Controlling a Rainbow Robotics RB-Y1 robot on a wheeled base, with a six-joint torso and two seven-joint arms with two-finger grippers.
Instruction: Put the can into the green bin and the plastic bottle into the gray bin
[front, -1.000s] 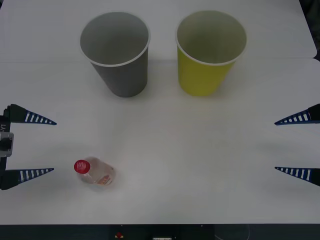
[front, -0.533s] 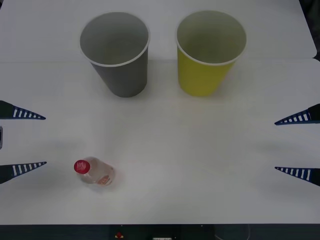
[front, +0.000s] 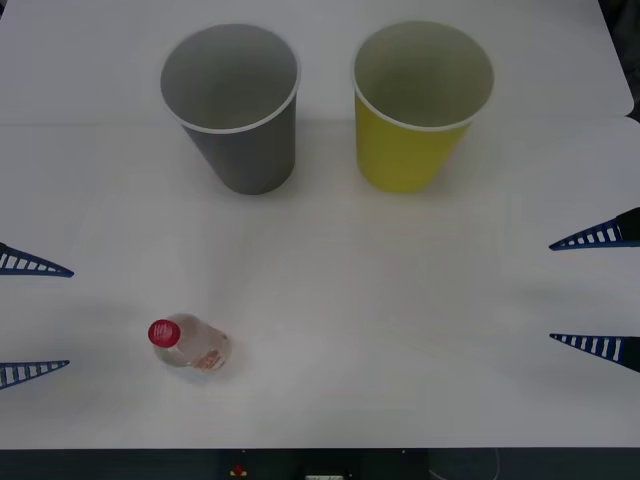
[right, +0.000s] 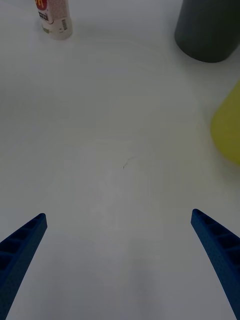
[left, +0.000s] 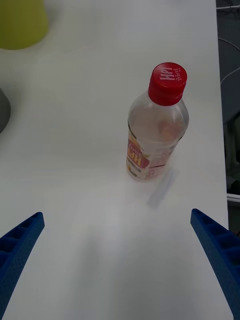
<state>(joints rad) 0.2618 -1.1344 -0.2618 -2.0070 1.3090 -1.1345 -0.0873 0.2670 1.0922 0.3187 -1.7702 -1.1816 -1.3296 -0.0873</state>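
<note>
The small clear plastic bottle has a red screw cap printed in white with the letters "HP!" and a line of smaller characters too fine to read. Its label is orange-red and white, with large letters that cannot be made out in full. The bottle stands upright on the white bench at about 7 o'clock in the front view, and nothing touches it. What it holds cannot be told.

The large gray tapered paper-cup-shaped bin with a white rim stands upright at about 11 o'clock, its gray inside bare of any object. Beside it, at about 1 o'clock and apart from it, stands a yellow paper cup of the same size, also with nothing seen inside.

The left pincer sits at the 9 o'clock edge of the front view, its blue ribbed fingers spread wide and released, the bottle near it toward the centre but not between the tips. The right pincer is at the 3 o'clock edge, likewise spread and holding nothing, well apart from the bottle.
</note>
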